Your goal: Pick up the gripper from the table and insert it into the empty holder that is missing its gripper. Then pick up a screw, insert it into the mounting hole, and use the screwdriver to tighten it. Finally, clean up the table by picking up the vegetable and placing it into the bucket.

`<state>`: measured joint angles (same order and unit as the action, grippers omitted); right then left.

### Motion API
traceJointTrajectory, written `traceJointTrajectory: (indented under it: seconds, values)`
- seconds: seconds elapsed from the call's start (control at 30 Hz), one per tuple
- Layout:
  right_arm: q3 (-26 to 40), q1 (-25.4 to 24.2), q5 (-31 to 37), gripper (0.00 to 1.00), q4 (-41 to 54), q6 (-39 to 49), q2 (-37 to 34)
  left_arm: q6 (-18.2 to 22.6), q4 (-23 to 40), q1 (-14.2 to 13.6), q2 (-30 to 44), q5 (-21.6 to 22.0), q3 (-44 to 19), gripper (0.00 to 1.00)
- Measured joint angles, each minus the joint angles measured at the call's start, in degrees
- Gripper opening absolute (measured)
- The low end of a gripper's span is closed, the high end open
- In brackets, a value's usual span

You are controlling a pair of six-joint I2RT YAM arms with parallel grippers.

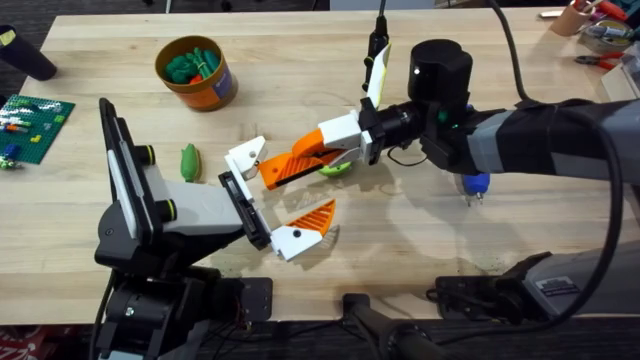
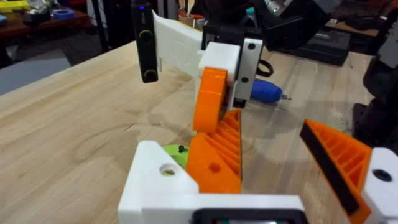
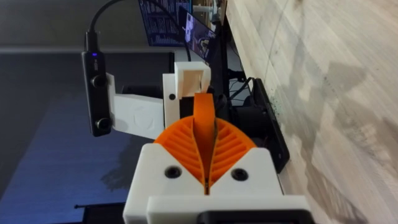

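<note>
The loose orange gripper (image 1: pixel 288 168) is held above the middle of the wooden table (image 1: pixel 420 250), clamped between the orange ribbed pads (image 3: pixel 231 146) of the right gripper (image 1: pixel 322 155), whose jaws are closed tight on its narrow end. Its broad end is turned towards the left arm and is brought up against the holder (image 1: pixel 245 156), the bare white bracket of the left gripper (image 1: pixel 285 188). In the left wrist view the ribbed wedge is seen just beside the bracket's mounting hole; whether it is seated there cannot be told.

The left gripper's jaws are spread wide and nothing is gripped between them: the holder is on one side, and the white bracket bearing an orange finger (image 1: pixel 305 226) is well apart on the other.

A lime-green disc (image 1: pixel 336 169) is seen on the table under the right gripper. The vegetable (image 1: pixel 189 160) lies on the table to the left of the holder, apart from it. The bucket (image 1: pixel 216 88) stands farther back on the table, with green toy pieces inside. The screwdriver (image 1: pixel 475 186) lies on the table under the right arm, its blue handle partly covered. A green brick baseplate (image 1: pixel 35 118) is seen at the table's left edge
</note>
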<state>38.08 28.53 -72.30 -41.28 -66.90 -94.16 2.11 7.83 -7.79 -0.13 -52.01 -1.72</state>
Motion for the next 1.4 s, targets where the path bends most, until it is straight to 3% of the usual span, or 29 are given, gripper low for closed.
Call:
traceJointTrajectory:
  seconds: [0.47, 0.83, 1.0, 1.4]
  values:
    - [0.0, -0.2, -0.6, 0.025, 0.6, -0.2, 0.0, 0.0, -0.4, 0.0, 0.2, 0.2, -0.1, 0.985]
    - [-0.1, -5.9, -9.3, 0.025, -3.8, -0.4, 0.0, 0.0, -0.4, 0.0, 0.2, 0.2, -0.1, 0.985]
    - [-0.1, -6.3, -11.2, 0.024, -3.8, -0.5, 0.0, 0.0, -0.4, 0.0, 0.2, 0.2, -0.1, 0.985]
    - [-0.1, -3.9, -8.2, 0.023, -8.0, -0.8, 0.0, 0.0, -0.4, 0.0, 0.2, 0.2, -0.1, 0.985]
